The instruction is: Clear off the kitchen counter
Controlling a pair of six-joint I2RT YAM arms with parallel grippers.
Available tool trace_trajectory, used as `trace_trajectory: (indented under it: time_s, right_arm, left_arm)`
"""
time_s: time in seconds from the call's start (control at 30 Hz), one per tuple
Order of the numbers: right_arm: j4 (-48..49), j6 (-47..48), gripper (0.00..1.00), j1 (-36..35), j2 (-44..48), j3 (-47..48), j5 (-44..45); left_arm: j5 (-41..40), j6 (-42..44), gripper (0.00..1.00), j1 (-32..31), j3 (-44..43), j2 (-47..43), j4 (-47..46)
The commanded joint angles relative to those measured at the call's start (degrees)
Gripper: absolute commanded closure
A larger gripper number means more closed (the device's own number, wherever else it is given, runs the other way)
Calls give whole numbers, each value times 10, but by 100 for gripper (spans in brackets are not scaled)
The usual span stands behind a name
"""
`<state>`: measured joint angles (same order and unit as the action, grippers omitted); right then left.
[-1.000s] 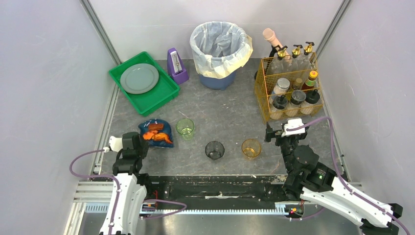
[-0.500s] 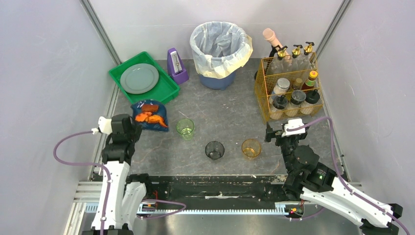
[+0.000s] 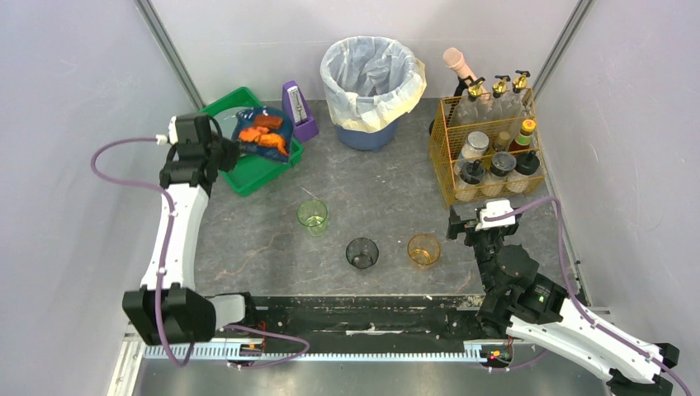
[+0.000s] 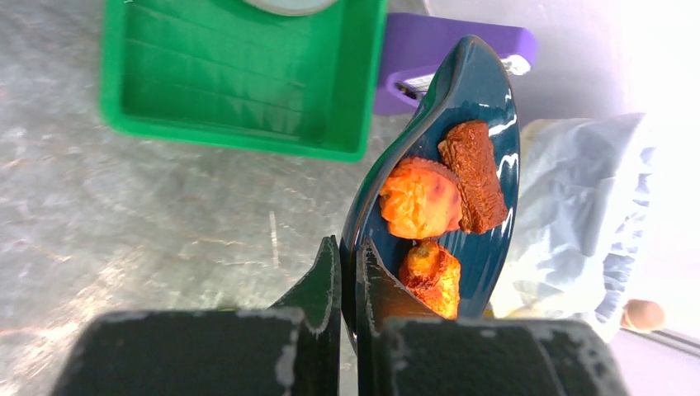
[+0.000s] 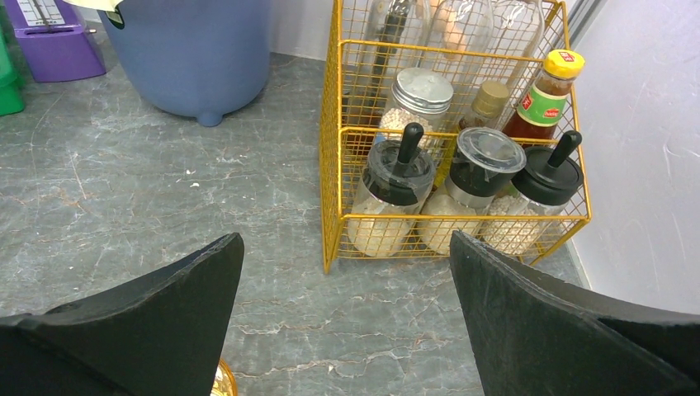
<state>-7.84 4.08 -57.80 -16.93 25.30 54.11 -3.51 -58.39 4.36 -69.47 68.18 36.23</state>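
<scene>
From above, the dark marbled worktop [image 3: 388, 190] spreads from the arm bases to the back wall. At its far left corner the left end effector [image 3: 232, 144] holds a blue plate of fried food [image 3: 264, 132] above the green tray [image 3: 248, 172]. Three cups, green [image 3: 313, 214], dark [image 3: 361, 252] and amber [image 3: 423, 248], stand near the near edge. The right end effector [image 3: 479, 231] hovers beside the amber cup. In the left wrist view, the fingers [image 4: 326, 272] are clamped together on the plate's rim. In the right wrist view, the fingers [image 5: 190, 289] are spread wide apart with nothing between them, facing the yellow wire basket [image 5: 330, 165] at the right edge.
</scene>
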Motion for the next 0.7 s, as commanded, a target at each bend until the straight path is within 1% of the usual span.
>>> trace_trajectory:
  time_s: [0.0,0.17,0.2,0.37,0.53,0.67]
  right_arm:
    - [17,2,2,-2,0,10,16]
    - [17,5,2,-3,-8,10,23]
    - [17,5,2,-3,-9,10,26]
    - [17,7,2,-3,-11,8,34]
    - [20,12,2,-3,-15,5,38]
    - [19,14,2,-2,-19,5,44]
  left_arm:
    - [73,-1,98,-11,-124,46,-107]
    - [64,-3,98,-36,-244,124,-113]
    - [60,-3,98,-56,-265,142,-114]
    - [31,4,98,-95,-371,223,-113]
    - [-15,20,98,-143,-480,306,-104]
    - [-39,10,98,-167,-555,368,-101]
